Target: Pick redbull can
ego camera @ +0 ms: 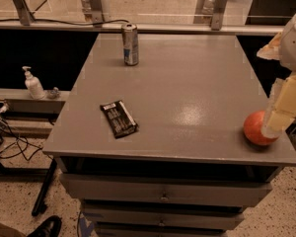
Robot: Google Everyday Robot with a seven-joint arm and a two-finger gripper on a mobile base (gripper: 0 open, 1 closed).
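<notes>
- Position: redbull can (130, 44) stands upright at the far side of the grey table (187, 83), left of the midline and just short of the back edge.
- Arm end: gripper (277, 113) shows at the right border of the view, pale and blocky, well above the table's right side. Released or clenched: released.
- Relation: can and gripper are well apart, on a diagonal across the tabletop, with the can far and left and the gripper near and right.
- Fruit: apple (256, 128), red-orange, rests by the front right corner, partly covered by the gripper. Contact unclear.
- Litter: black snack wrapper (119, 118) lies flat on the left half toward the front, well apart from the can and left of the diagonal.
- Open room: bare grey surface runs from the gripper to the can.
- Edges: a metal rail (187, 29) runs just behind the can. The table's left edge is near the can, not touching.
- Below: drawers (163, 191) stacked under the front edge.
- Surroundings: pump bottle (33, 84) on a low ledge to the left, and cables (5, 137) on the floor.
</notes>
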